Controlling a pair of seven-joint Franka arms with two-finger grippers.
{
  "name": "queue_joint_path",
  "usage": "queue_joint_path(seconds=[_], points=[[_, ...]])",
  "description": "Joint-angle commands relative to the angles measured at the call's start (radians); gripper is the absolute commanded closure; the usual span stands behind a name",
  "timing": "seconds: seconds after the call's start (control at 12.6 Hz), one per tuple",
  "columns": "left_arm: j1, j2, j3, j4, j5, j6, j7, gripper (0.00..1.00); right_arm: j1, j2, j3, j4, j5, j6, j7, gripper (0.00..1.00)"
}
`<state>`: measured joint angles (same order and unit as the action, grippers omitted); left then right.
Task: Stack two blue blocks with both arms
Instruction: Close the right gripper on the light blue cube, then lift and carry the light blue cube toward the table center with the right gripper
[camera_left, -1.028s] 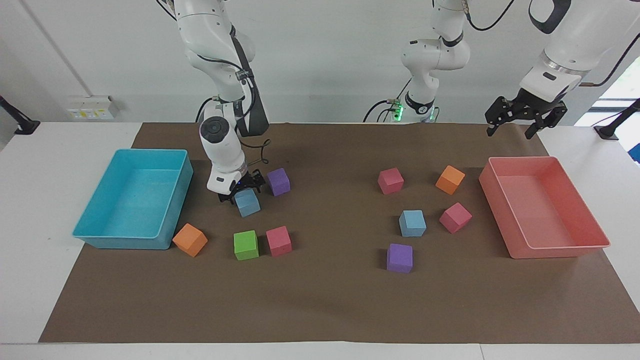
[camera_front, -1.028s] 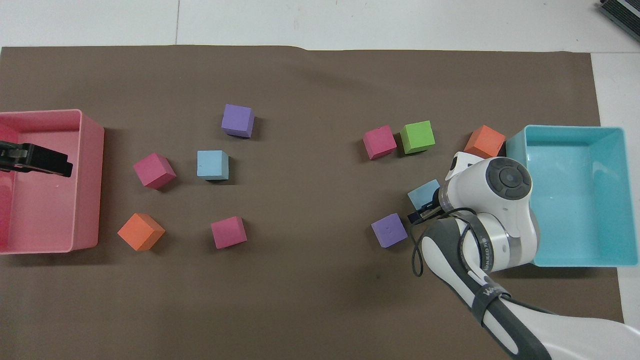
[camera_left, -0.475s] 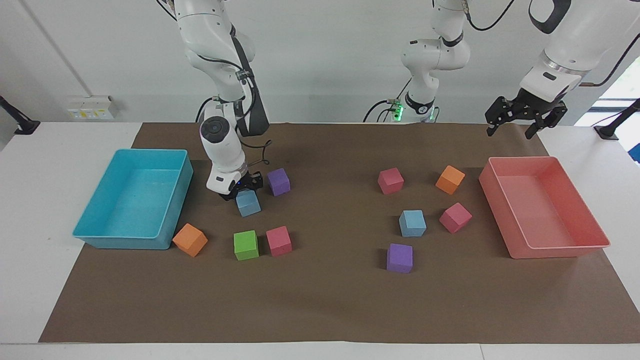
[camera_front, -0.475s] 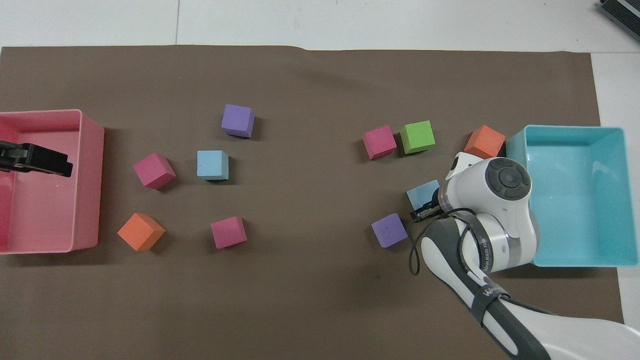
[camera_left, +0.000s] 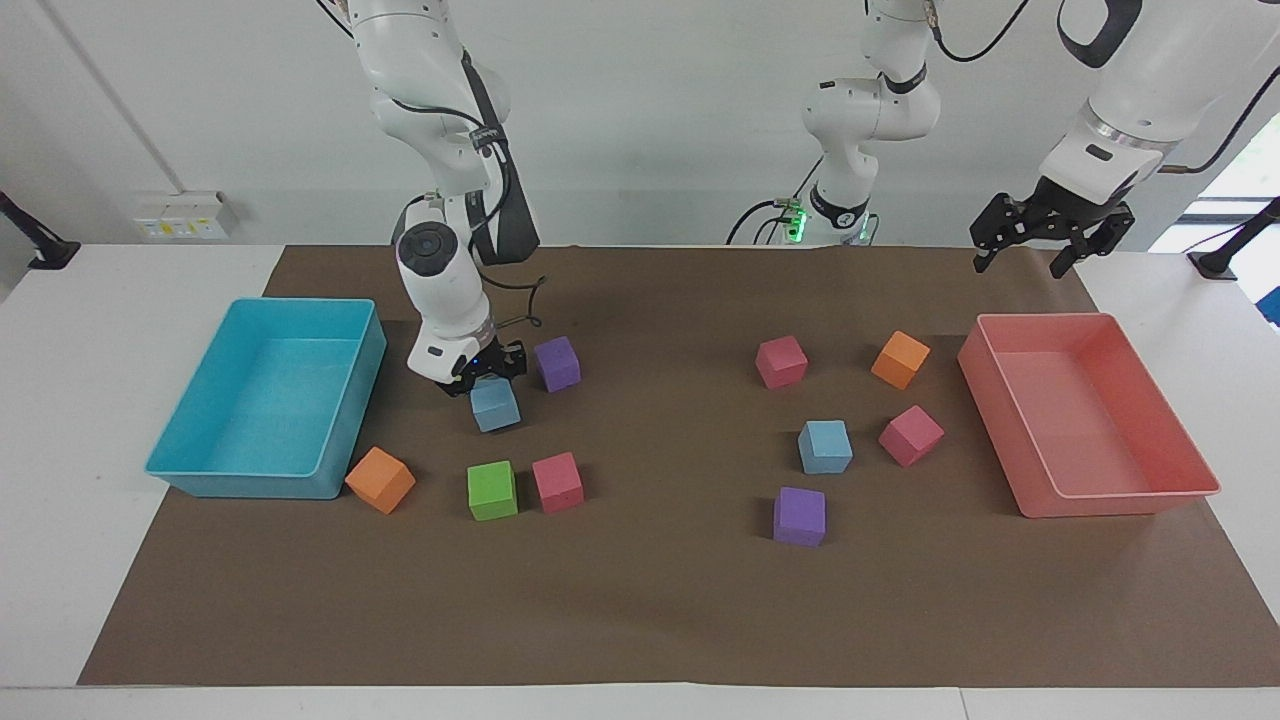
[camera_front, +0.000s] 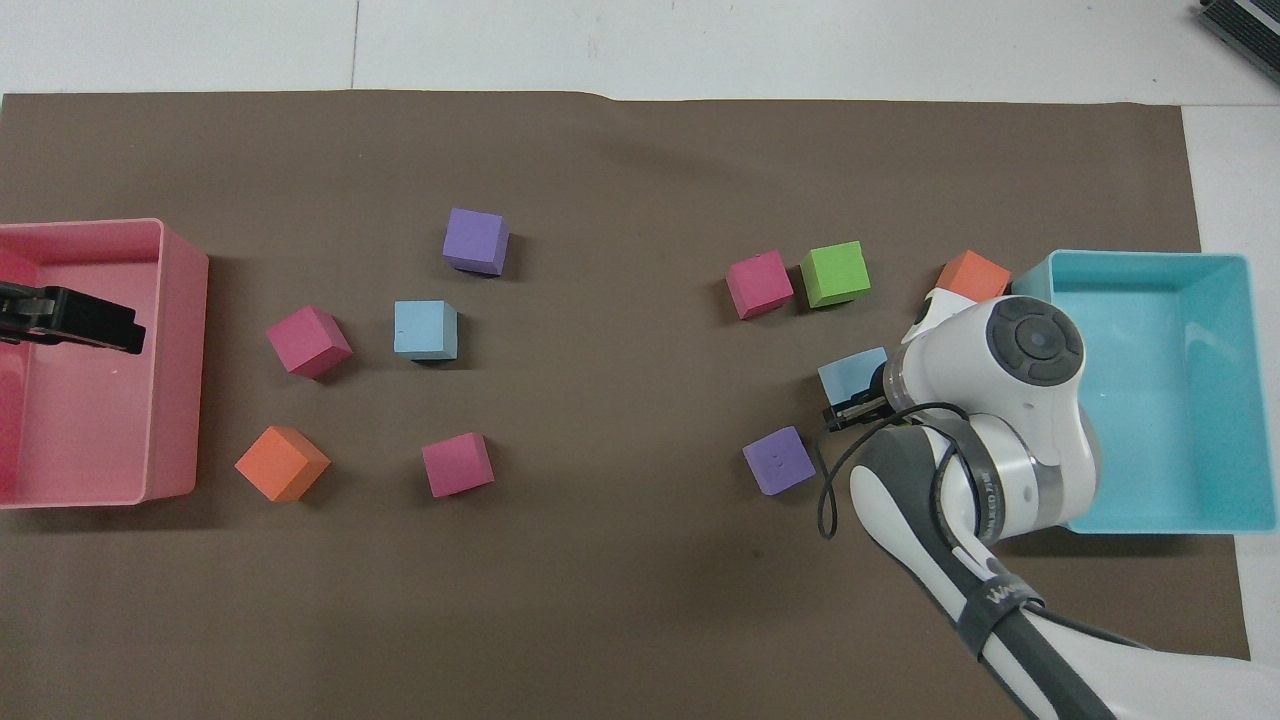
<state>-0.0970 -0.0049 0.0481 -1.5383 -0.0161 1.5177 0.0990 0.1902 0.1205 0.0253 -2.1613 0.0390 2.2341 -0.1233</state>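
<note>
The right gripper (camera_left: 484, 381) is closed on one blue block (camera_left: 495, 405), and the block looks a little off the mat (camera_left: 640, 620), so the pick-up seems just done. It hangs over the spot between the teal tray (camera_left: 170, 468) and a purple block (camera_left: 557, 363). The other blue block (camera_left: 825, 446) sits flat on the mat toward the left arm's end, with a pink block (camera_left: 911, 435) just beside it and a second purple block (camera_left: 800, 516) near it, farther from the robots. The left gripper (camera_left: 1030, 245) waits with its fingers open high over the pink tray (camera_left: 1120, 505). Nothing is stacked yet. I think what is left is to carry the held block across and set it on the other one. The middle of the mat is bare, so there is lots of room to move. A green block (camera_left: 492, 490) and another pink block (camera_left: 557, 482) sit near the held one, so it should go up before it goes sideways. The mat's edges are well away.
</note>
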Motion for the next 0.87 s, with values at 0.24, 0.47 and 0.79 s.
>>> queue_joint_path(seconds=[0.24, 0.47, 0.79], points=[[0.014, -0.015, -0.008, -0.008, 0.004, -0.011, 0.005, 0.0, -0.017, -0.07, -0.001, 0.144, 0.024, -0.266, 0.06, 1.0], [0.014, -0.015, -0.008, -0.008, 0.004, -0.013, 0.005, 0.0, -0.012, -0.062, 0.001, 0.176, 0.021, -0.284, 0.076, 1.0], [0.014, -0.015, -0.007, -0.008, 0.004, -0.013, 0.005, 0.0, 0.061, 0.004, 0.005, 0.328, 0.006, -0.319, 0.152, 1.0]])
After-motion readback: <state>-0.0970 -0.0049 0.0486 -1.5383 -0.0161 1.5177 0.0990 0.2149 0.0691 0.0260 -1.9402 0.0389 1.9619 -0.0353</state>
